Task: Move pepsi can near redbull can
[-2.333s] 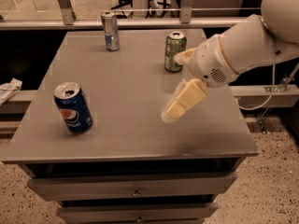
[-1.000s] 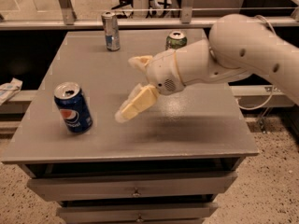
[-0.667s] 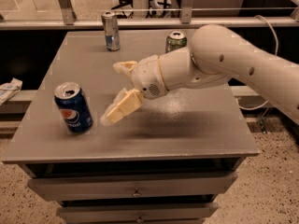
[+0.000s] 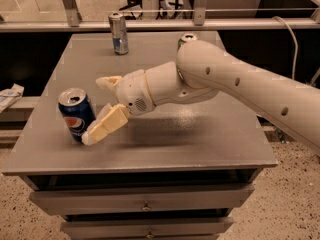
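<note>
The pepsi can (image 4: 75, 116) is dark blue with a round logo and stands upright near the front left of the grey table (image 4: 210, 134). The redbull can (image 4: 118, 33), slim and silver with a blue band, stands upright at the table's back edge, left of centre. My gripper (image 4: 94, 110) is open just right of the pepsi can. One cream finger (image 4: 106, 125) reaches along the can's front right side, its tip low by the can's base. The other finger (image 4: 108, 81) is behind, a little above the can's top. The can is not gripped.
A green can (image 4: 186, 37) stands at the back of the table, mostly hidden behind my arm (image 4: 235, 86). Drawers are below the tabletop. A metal railing (image 4: 160, 25) runs behind the table. A white object (image 4: 9, 97) lies on a ledge at the left.
My arm has swung left across the table from the right side, bringing the open gripper up beside the pepsi can. The cans have not moved.
</note>
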